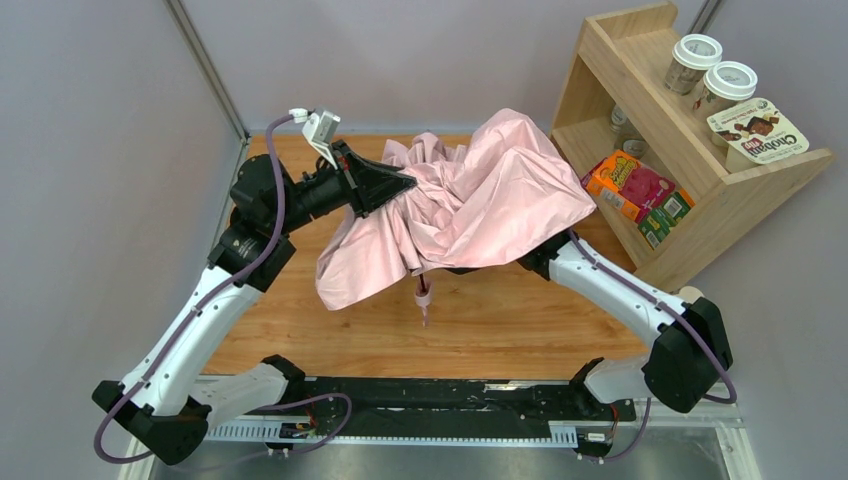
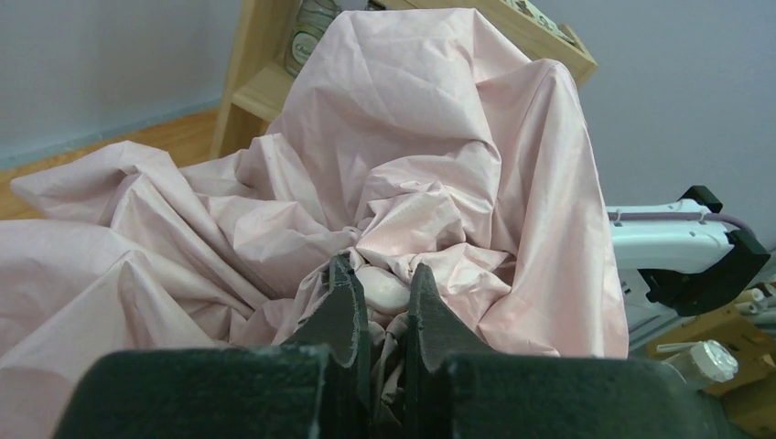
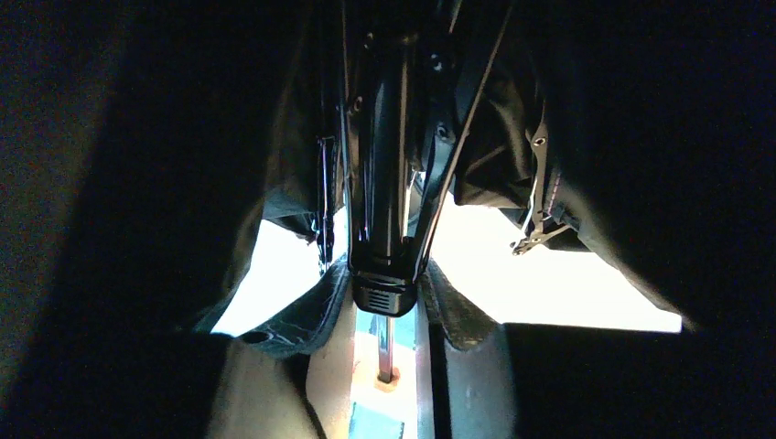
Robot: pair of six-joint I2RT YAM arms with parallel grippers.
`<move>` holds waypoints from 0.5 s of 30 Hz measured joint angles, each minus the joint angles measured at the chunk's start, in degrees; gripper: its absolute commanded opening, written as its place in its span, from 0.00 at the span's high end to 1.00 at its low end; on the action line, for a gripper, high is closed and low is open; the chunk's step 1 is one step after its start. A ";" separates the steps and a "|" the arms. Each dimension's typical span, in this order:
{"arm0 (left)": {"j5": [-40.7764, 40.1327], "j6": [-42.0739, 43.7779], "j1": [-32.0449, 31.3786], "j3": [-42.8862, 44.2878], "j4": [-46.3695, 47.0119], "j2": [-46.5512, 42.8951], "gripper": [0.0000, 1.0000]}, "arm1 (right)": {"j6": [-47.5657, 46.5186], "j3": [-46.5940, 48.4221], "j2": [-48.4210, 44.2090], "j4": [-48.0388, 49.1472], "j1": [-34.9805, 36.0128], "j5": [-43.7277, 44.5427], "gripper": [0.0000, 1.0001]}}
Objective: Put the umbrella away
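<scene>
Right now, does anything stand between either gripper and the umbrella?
Nothing visible does. The left gripper pinches the umbrella cloth; the right gripper, under it, appears closed on the dark shaft piece.

1. Overhead view: bright, even light; sharp throughout; soft shadow under the umbrella (image 1: 490, 195) on the table (image 1: 520, 330).
2. Left wrist view: soft, even light; nearest foreground dark, slightly soft.
3. Right wrist view: mostly black; gaps blown out white.

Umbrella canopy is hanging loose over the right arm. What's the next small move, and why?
Probably open the right gripper to let go of the shaft: the left pinches the umbrella tip, the right seems to clamp its dark shaft piece, and the canopy billows unfolded.
</scene>
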 measured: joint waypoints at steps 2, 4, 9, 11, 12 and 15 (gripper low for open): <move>-0.13 0.33 0.00 0.00 0.15 -0.28 1.00 | -1.38 0.31 0.00 -1.38 0.00 1.57 0.75; -1.11 1.05 -0.02 -0.26 0.13 -1.01 1.00 | -2.08 0.63 -0.02 -2.38 0.11 3.10 0.52; -5.14 2.97 -0.68 -4.17 -0.13 -6.93 1.00 | -1.38 -1.51 -1.73 -2.99 0.59 12.26 0.09; -7.37 3.78 -0.98 -6.01 -0.22 -10.01 1.00 | -1.14 -3.63 -3.23 -3.56 0.57 16.31 0.04; -8.44 4.31 -1.03 -6.91 -0.31 -11.61 1.00 | -0.74 -4.76 -3.89 -3.61 0.59 18.16 0.02; -10.51 6.19 -1.99 -9.38 -2.29 -14.82 1.00 | -0.13 -8.35 -5.68 -3.37 1.49 22.86 0.00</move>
